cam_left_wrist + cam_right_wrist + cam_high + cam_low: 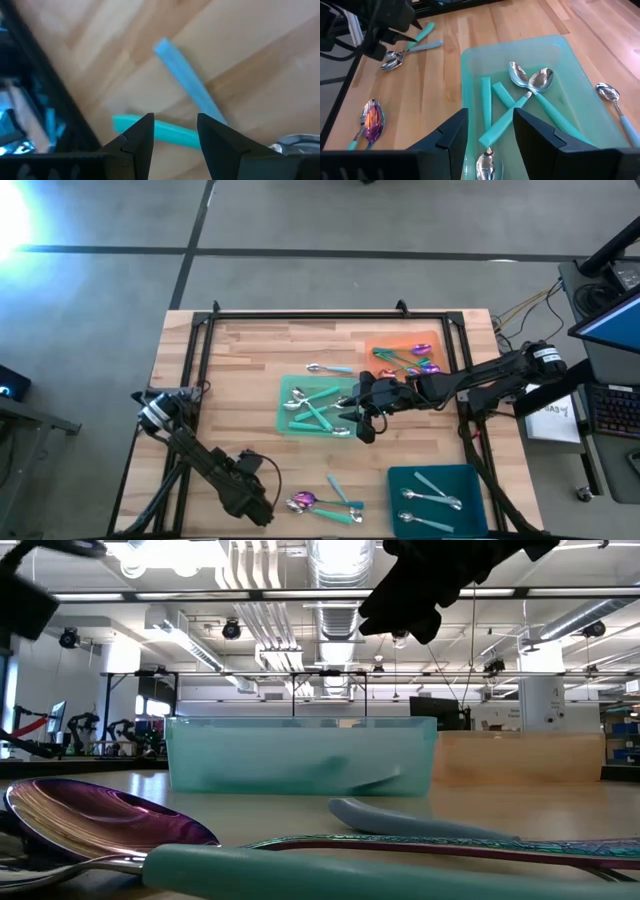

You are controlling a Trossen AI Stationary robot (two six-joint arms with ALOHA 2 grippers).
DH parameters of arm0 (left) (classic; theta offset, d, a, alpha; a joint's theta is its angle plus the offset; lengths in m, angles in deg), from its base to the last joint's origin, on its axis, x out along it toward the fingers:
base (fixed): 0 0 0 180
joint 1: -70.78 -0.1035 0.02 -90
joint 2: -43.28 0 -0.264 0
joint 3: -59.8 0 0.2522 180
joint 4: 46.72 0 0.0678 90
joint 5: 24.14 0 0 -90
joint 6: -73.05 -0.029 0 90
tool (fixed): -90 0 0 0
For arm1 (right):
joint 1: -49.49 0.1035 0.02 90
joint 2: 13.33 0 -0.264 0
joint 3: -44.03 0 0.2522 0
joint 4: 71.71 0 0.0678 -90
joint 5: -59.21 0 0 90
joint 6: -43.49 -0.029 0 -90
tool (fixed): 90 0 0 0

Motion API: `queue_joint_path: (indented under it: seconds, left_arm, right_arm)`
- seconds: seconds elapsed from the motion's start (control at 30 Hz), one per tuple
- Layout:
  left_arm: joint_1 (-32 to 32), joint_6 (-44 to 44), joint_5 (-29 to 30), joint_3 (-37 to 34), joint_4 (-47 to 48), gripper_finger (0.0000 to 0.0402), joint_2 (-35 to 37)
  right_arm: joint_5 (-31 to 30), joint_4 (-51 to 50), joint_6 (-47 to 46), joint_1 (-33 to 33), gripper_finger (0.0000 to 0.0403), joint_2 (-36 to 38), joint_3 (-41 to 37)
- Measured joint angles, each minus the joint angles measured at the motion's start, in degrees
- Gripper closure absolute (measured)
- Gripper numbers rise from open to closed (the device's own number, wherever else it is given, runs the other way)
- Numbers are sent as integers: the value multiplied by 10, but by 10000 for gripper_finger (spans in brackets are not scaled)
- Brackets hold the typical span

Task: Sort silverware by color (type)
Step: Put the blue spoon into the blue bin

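Risk: right gripper (349, 416), fingers apart and empty above green tray (286, 423) at table centre, may snag crossed teal-handled spoons (520, 102); left gripper (262, 512), parted, moves at seven o'clock.

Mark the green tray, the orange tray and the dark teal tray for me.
green tray (284, 420): high view, on its bare left rim.
orange tray (400, 340): high view, on its bare far edge.
dark teal tray (400, 510): high view, on bare floor at its left side.
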Motion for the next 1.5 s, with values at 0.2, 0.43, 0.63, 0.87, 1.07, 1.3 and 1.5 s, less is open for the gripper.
queue_joint_path:
  seconds: [0.2,0.43,0.63,0.87,1.07,1.3,1.5]
  left_arm:
    - [0,-3,-7,-32,-80,267,7]
    - [1,21,4,-34,-46,267,21]
    - [1,22,38,-30,-84,267,31]
    - [3,62,26,-62,-101,267,31]
    - [4,73,22,-99,-181,268,37]
    - [6,82,25,-117,-201,275,38]
    - [5,41,28,-119,-218,328,38]
  right_arm:
    - [0,0,-1,0,255,0,0]
    - [-1,0,-2,0,255,0,0]
    - [-1,0,-2,0,259,0,0]
    - [-1,0,-2,0,259,0,0]
    - [-1,0,-2,0,259,-1,0]
    - [-1,-1,-2,1,259,-1,-3]
    - [-1,0,-3,3,259,-1,-4]
